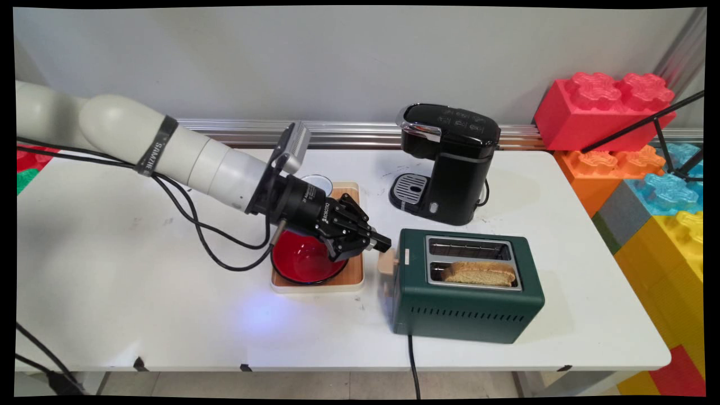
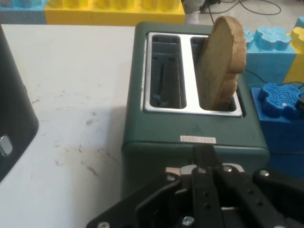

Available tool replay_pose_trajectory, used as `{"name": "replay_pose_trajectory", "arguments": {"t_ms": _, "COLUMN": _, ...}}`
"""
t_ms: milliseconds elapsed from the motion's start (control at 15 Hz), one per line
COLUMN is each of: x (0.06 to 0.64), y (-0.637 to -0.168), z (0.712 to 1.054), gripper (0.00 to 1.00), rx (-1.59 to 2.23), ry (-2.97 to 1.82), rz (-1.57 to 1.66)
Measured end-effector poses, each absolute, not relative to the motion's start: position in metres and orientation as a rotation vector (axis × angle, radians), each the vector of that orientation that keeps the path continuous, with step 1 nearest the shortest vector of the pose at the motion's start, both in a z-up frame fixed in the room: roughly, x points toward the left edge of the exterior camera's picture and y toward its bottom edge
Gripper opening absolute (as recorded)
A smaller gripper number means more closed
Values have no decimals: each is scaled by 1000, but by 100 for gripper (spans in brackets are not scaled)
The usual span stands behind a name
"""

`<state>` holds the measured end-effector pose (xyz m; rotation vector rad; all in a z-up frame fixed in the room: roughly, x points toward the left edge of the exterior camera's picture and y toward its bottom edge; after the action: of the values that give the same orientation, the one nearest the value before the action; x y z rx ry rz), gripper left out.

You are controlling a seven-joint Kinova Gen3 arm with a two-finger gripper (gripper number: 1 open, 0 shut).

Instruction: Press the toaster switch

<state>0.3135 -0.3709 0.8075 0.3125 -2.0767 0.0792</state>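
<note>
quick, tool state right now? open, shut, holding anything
tool: shut, fingers together, holding nothing, its tip right at the lever on the end of the green toaster, which has a slice of bread in one slot.

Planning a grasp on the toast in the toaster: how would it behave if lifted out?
The toast looks stiff, standing upright half out of its slot, and probably light. Its browned crust suggests it may crumble under a hard squeeze. The green toaster looks boxy and flat-based, so unlikely to tip.
</note>
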Motion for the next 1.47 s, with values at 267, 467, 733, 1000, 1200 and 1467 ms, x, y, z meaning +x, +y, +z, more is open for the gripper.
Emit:
{"name": "replay_pose_trajectory", "arguments": {"t_ms": 267, "x": 312, "y": -371, "z": 803, "gripper": 0, "rx": 302, "ry": -2086, "rz": 87}}
{"name": "replay_pose_trajectory", "arguments": {"t_ms": 467, "x": 310, "y": -371, "z": 800, "gripper": 0, "rx": 297, "ry": -2092, "rz": 94}}
{"name": "replay_pose_trajectory", "arguments": {"t_ms": 733, "x": 307, "y": -372, "z": 795, "gripper": 0, "rx": 292, "ry": -2097, "rz": 103}}
{"name": "replay_pose_trajectory", "arguments": {"t_ms": 1000, "x": 306, "y": -372, "z": 791, "gripper": 0, "rx": 287, "ry": -2105, "rz": 105}}
{"name": "replay_pose_trajectory", "arguments": {"t_ms": 1200, "x": 304, "y": -370, "z": 788, "gripper": 0, "rx": 282, "ry": -2111, "rz": 103}}
{"name": "replay_pose_trajectory", "arguments": {"t_ms": 1467, "x": 303, "y": -370, "z": 784, "gripper": 0, "rx": 277, "ry": -2121, "rz": 102}}
